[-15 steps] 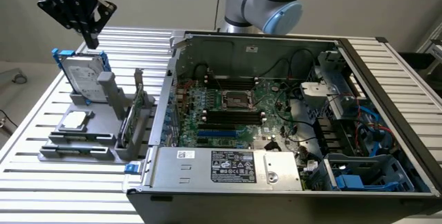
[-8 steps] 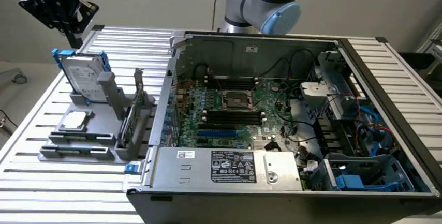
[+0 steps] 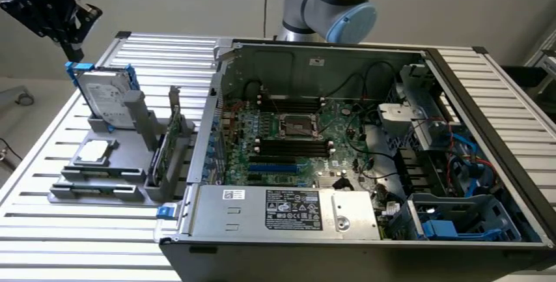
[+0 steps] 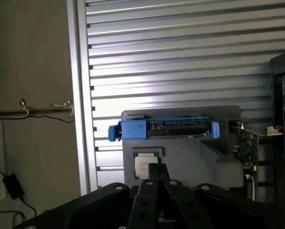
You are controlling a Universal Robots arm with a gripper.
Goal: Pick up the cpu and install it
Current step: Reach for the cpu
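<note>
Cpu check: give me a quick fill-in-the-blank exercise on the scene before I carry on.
1. The cpu lies flat on the grey holder, ____ the computer case.
2. The hard drive standing beside it has a ____ frame.
3. The gripper hangs ____ that hard drive, clear of the cpu.
Missing words: outside; blue; above.

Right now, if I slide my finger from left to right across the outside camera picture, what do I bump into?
cpu → upright circuit card → motherboard socket → blue plastic bracket
</note>
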